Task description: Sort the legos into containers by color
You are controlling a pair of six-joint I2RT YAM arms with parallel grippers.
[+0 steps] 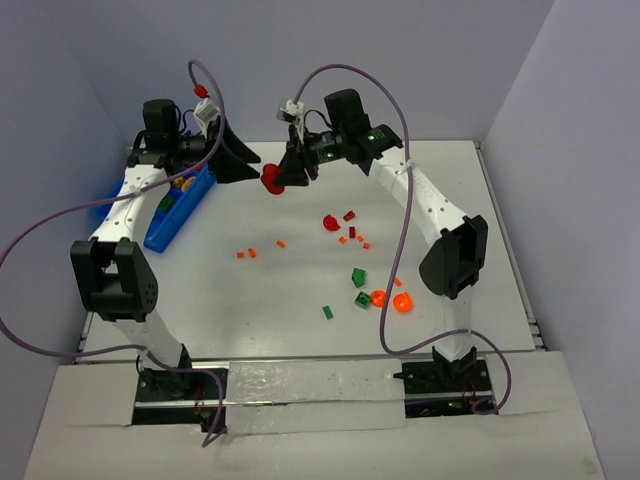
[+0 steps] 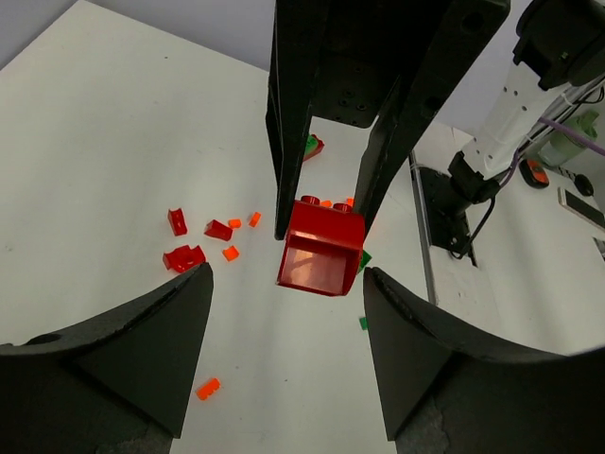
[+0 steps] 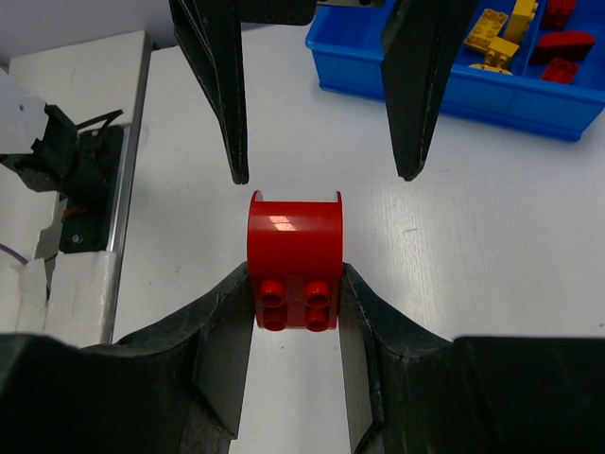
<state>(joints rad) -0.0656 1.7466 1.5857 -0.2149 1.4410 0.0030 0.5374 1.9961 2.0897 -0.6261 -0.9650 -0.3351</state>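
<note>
at the far left the blue bin (image 1: 178,222) lies at the left side of the table (image 1: 300,330). the right wrist view shows yellow bricks (image 3: 492,28) in one compartment and red bricks (image 3: 560,68) in the next. just right of the bin the left fingers (image 2: 142,350) stand spread wide and hold nothing, their tips aimed right toward the other arm. next comes the thing this step is about, a red brick (image 3: 293,236) with one arched end, held up off the table between the two arms. the right fingers (image 3: 406,378) pinch it by its flanks at the studded end, so the arched end sticks out free toward the left fingers.

the relation that counts: the brick's long axis runs along the line from one arm to the other. its free end sits just short of the left fingertips, not yet between them. the gap is wider than the brick, and the brick lines up a little off the middle of that gap. this looks like a handover. the left arm is the one nearer the bin, so it would need to close in along that axis and take the arched end, and only then should the right fingers let go.

farther right, the loose legos (image 1: 350,230) lie scattered on the table near the right arm. they are small red and orange pieces, a few green ones (image 1: 358,277), and two translucent orange-red pieces (image 1: 390,299) nearest the arm's base.
</note>
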